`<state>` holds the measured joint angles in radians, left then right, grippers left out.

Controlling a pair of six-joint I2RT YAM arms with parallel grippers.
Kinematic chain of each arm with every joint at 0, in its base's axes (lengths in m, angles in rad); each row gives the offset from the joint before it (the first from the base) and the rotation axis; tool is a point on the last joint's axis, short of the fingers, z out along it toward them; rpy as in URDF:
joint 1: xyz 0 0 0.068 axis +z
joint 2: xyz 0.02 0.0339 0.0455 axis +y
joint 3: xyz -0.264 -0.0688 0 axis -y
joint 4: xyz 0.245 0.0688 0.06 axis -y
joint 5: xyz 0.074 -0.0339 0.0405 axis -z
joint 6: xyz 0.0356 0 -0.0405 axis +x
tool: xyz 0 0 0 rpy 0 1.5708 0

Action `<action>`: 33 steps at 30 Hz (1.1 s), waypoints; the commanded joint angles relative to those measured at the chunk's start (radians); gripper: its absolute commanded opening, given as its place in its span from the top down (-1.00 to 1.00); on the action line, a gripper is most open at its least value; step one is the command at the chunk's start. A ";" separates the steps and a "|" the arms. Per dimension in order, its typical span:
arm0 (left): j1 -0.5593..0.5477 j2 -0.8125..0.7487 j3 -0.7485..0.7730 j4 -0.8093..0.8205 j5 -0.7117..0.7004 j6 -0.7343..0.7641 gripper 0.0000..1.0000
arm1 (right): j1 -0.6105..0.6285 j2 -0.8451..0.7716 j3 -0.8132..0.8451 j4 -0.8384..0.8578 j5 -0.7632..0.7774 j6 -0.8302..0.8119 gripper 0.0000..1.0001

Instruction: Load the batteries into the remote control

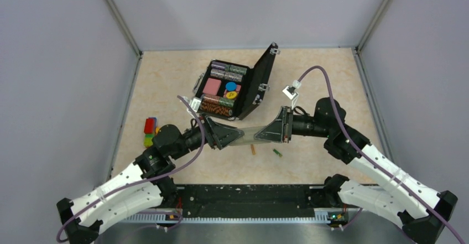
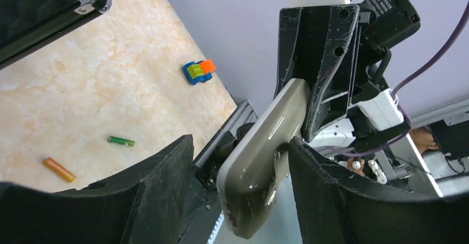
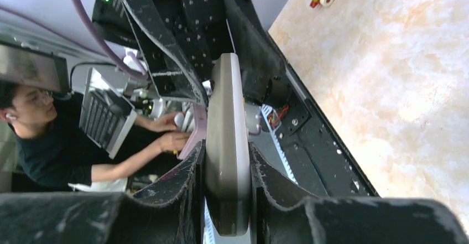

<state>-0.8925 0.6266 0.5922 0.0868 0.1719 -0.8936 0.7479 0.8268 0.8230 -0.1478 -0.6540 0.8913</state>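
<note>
While your right tool (image 3: 225, 161) is clamped on the remote (image 3: 225, 105) in mid-air, your left tool (image 2: 239, 144) gapes around its other end. The batteries (image 1: 253, 149) lie on the desk (image 1: 332, 89) below, so loading hasn't begun. Next likely means opening the back.

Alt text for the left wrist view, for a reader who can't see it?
The remote control, grey back showing, is clamped at its far end by the right gripper; its near end sits between the left gripper's open fingers. On the table to the left lie an orange battery, a green battery and a block toy.
</note>
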 commanded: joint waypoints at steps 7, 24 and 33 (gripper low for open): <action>0.003 -0.019 -0.009 0.032 -0.044 -0.106 0.02 | -0.004 -0.013 -0.076 0.216 0.088 0.128 1.00; 0.003 0.050 -0.009 0.066 0.071 -0.090 0.34 | -0.003 0.023 -0.125 0.259 0.078 0.162 1.00; 0.004 0.039 0.009 0.021 0.020 -0.063 1.00 | -0.013 0.007 -0.144 0.215 0.096 0.150 -0.08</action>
<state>-0.8776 0.6449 0.5854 0.1307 0.2039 -1.0302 0.7307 0.8234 0.6785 0.1181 -0.6182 1.0538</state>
